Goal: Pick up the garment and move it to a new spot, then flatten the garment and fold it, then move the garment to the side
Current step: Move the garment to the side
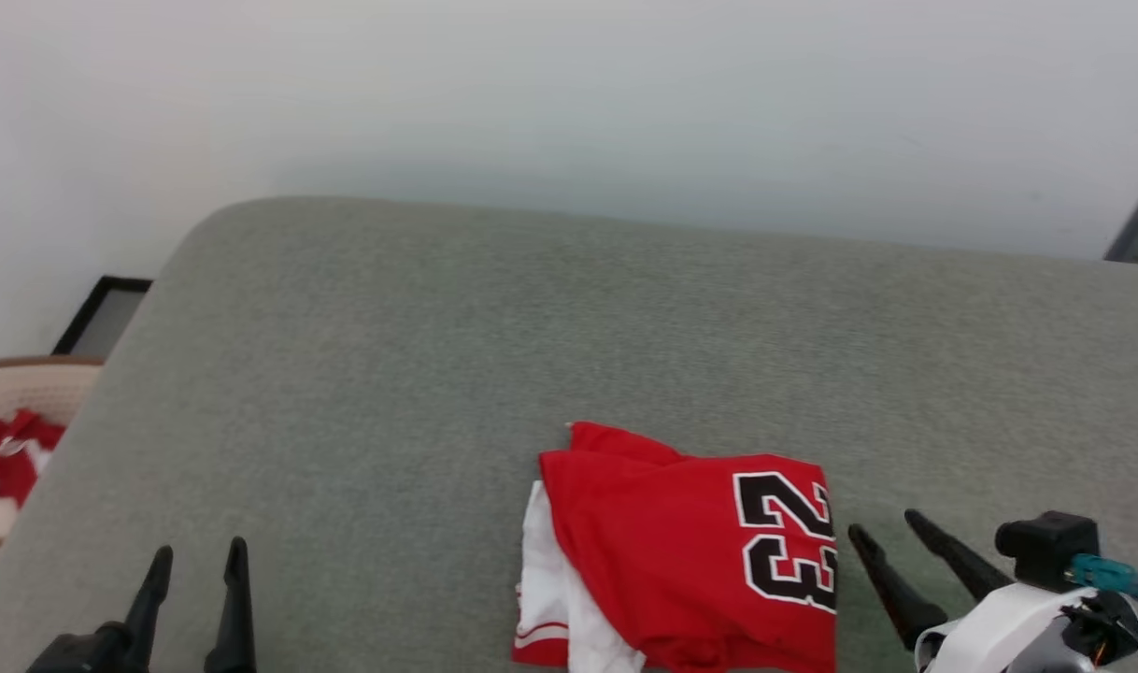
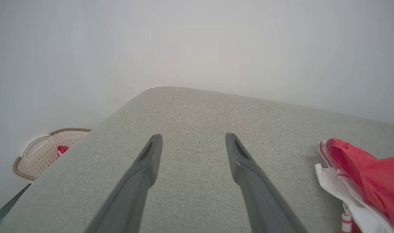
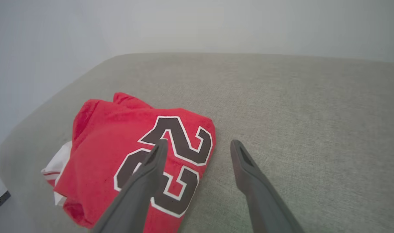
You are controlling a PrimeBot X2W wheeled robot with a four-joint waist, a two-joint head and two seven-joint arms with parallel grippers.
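Calls for pinching every layer of the folded garment point(image 1: 690, 551) together — left gripper point(image 1: 201, 548) and right gripper point(image 1: 882, 521) both splayed, empty.

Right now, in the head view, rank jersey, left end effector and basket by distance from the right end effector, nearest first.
1. jersey, just left of the right end effector.
2. left end effector, lower left corner.
3. basket, at the far left edge.
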